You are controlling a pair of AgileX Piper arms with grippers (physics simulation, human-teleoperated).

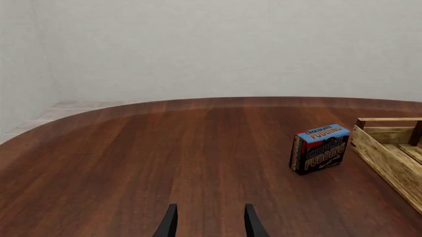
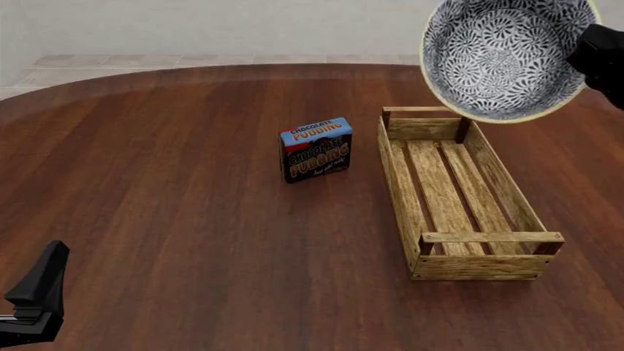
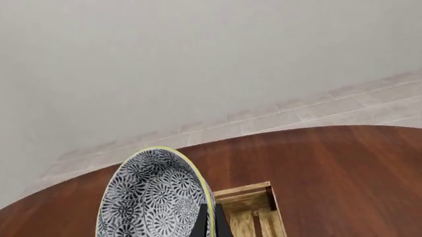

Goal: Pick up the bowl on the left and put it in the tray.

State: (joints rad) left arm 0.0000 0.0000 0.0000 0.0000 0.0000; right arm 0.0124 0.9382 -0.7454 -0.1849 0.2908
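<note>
The bowl [image 2: 497, 55], white with a dense dark-blue floral pattern and a pale yellow rim, hangs tilted on its side high above the far end of the tray [image 2: 424, 208]. My right gripper [image 2: 588, 57] is shut on the bowl's right rim. In the right wrist view the bowl [image 3: 151, 197] fills the lower left, with the gripper [image 3: 211, 223] pinching its rim and the tray's end [image 3: 247, 193] below it. My left gripper [image 1: 211, 224] is open and holds nothing. It sits low at the near left of the table [image 2: 37, 296].
A small chocolate pudding box [image 2: 316, 149] stands upright on the brown wooden table [image 2: 175, 190], just left of the tray's far end. The left wrist view shows the same box [image 1: 319, 148] and a tray corner [image 1: 389, 148]. A pale tiled floor and a wall lie beyond the table.
</note>
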